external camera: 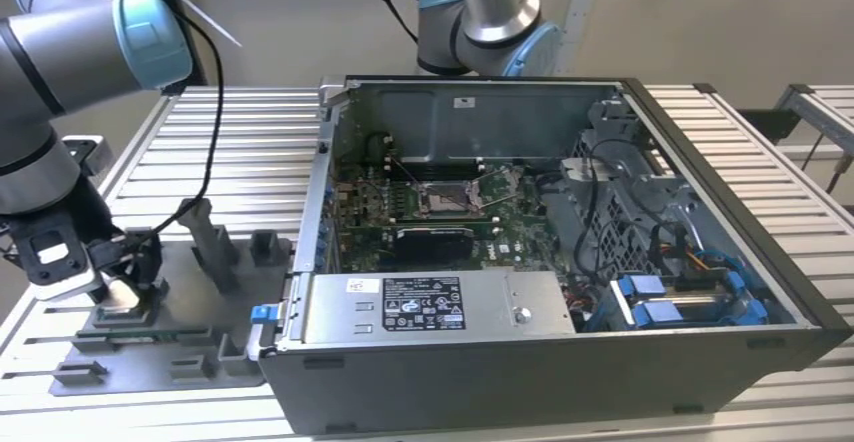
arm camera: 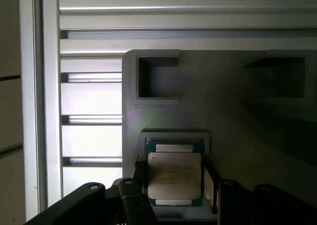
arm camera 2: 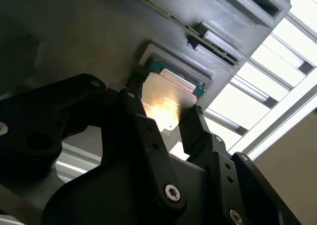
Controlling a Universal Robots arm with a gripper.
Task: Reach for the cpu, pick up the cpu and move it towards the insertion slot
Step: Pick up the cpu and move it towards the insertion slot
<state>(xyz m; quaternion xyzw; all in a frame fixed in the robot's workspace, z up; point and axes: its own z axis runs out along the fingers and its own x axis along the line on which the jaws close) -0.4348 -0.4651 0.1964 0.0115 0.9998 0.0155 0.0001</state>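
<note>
In the tray (arm camera: 237, 116), cpu (arm camera: 174, 178) flat, face-up

Seen from above, the exterior view looks steeply down across the slatted table (external camera: 254, 132). The open computer case (external camera: 534, 382) sits mid-frame and the grey tray (external camera: 140, 370) lies at the exterior view's left, under the arm's gripper (external camera: 118, 297). The first wrist view stares straight down on the cpu (arm camera: 174, 178) from close range. The second wrist view looks at the cpu (arm camera 2: 166, 93) obliquely, past the fingers (arm camera 2: 198, 136). All three views share the tray, and both wrist views share the chip and the table slats.
</note>
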